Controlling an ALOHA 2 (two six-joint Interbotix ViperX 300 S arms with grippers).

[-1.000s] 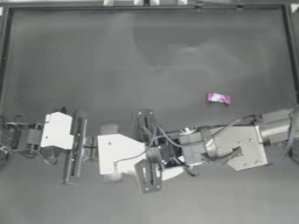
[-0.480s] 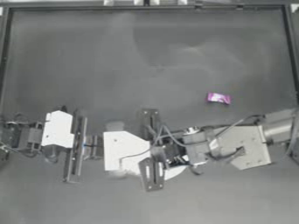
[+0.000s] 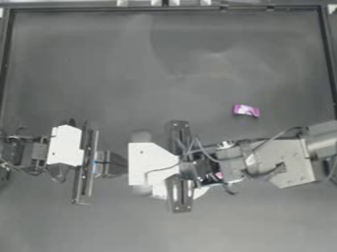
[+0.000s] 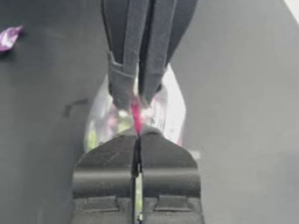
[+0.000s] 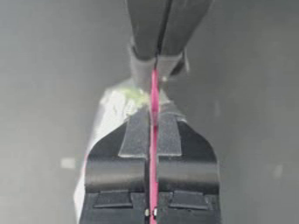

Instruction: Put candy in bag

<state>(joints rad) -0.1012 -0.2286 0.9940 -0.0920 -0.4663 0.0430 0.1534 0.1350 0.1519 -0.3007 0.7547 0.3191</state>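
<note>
Near the table's front, both tools, left point(image 4: 137, 136) and right point(image 5: 153, 114), pinching sweet-filled bag point(image 4: 169, 103), candy point(image 3: 246, 110) apart.

Dark matte table point(image 3: 164, 59) (raised rim along its edges), evenly lit.

Glossy clear plastic bag point(image 4: 169, 105), matt table point(image 3: 164, 64)
</note>
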